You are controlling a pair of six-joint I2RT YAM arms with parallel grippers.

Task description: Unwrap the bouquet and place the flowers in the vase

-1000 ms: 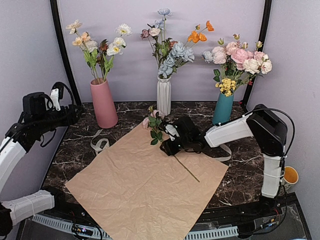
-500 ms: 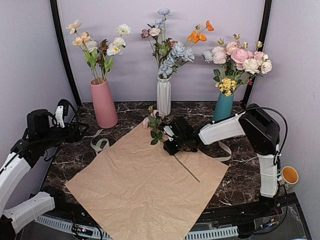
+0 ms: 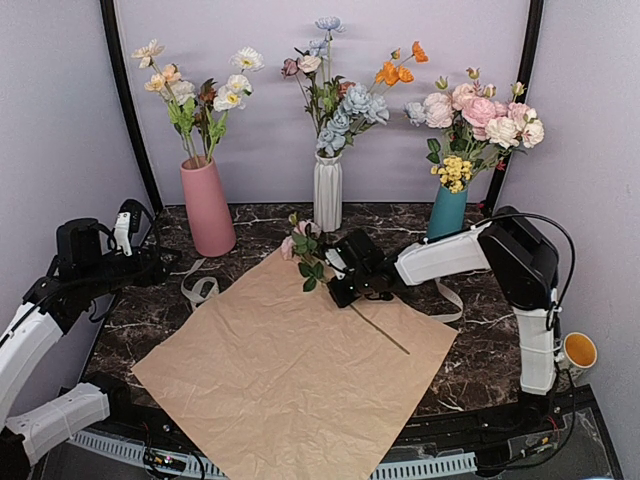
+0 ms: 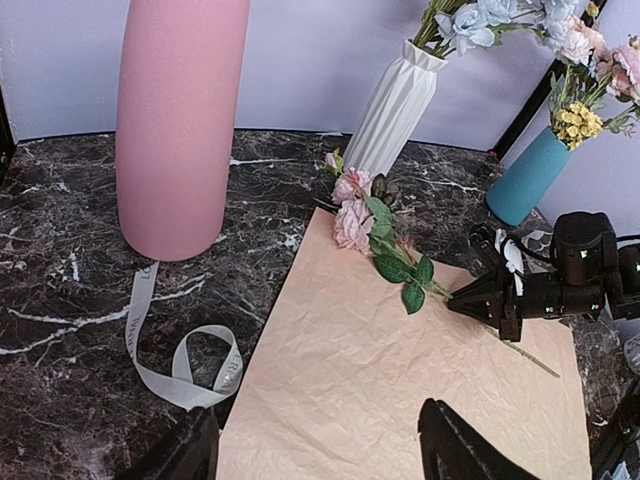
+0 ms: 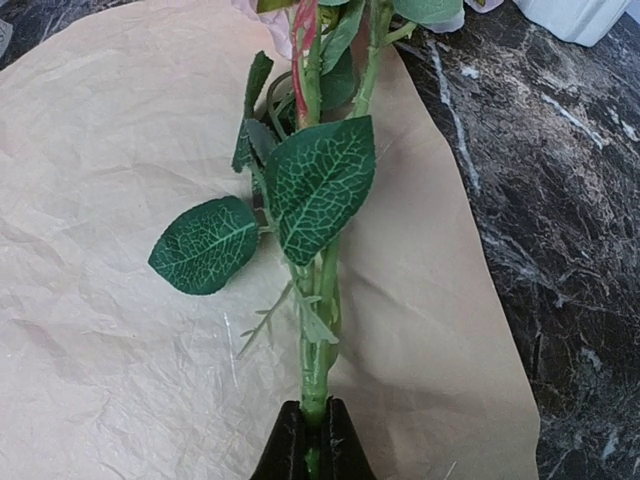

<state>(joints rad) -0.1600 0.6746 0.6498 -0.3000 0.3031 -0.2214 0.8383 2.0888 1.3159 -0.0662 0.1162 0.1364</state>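
The unwrapping looks done: the paper point(image 3: 290, 370) lies flat and open on the table point(image 3: 480, 350), and the ribbon point(image 3: 200, 290) sits loose on the marble just left of it; other flowers point(image 3: 195, 95) already stand in the three vases point(image 3: 207, 210) at the back; what seems to be left is one last flower point(image 3: 303, 250), lying at the far edge of the paper with its pink head toward the white vase point(image 3: 327, 190) and its long stem trailing across the sheet (I can't spot any other loose stems); the right gripper point(image 3: 338, 285) is clamped on that stem just below the leaves, low over the paper; the left gripper point(image 3: 165, 262) hangs with its jaws apart and nothing in them, near the ribbon, well apart from the flower; compared with a second ago, the right jaws, which stood open around the stem, have closed on it, the stem's free end has swung slightly toward the back, and the left arm has dropped lower and come in toward the table; the remaining job, I'd say, is carrying this stem to the pink vase
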